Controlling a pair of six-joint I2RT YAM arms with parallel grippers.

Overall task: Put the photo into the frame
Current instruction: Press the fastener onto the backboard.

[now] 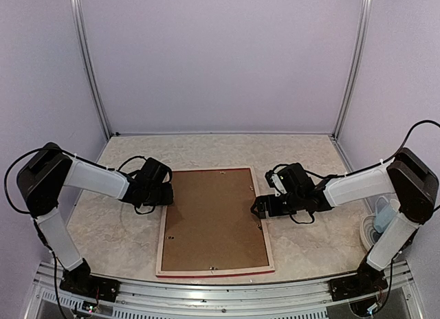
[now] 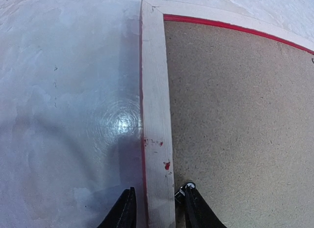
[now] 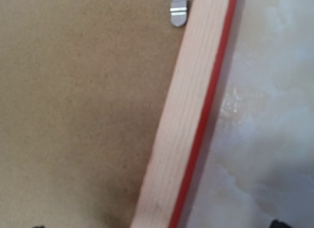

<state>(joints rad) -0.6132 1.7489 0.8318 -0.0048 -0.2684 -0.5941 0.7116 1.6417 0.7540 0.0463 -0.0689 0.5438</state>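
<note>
Marbled bench (image 1: 124, 216) in a lilac booth. The frame (image 1: 162, 245) lies face down, long axis 6 to 12 o'clock, filled by a brown backing board (image 1: 213, 219); the photo is not visible. At its 9 o'clock rail the left tool (image 2: 158, 201) has fingers (image 2: 125, 211) apart astride the wood, unclamped. At 3 o'clock the right tool (image 1: 261, 207) is spread wide over the opposite rail. Both look equally near.

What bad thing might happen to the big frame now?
1. The left gripper has a finger on each side of the frame's thin wooden rail, with a gap showing on both sides. A lift from such a narrow hold might slip.
2. The right gripper hangs wide open over the other rail, holding nothing. A one-sided lift might tilt the frame and shake the brown backing board.
3. A finger might snag the little metal tab by the right rail.
</note>
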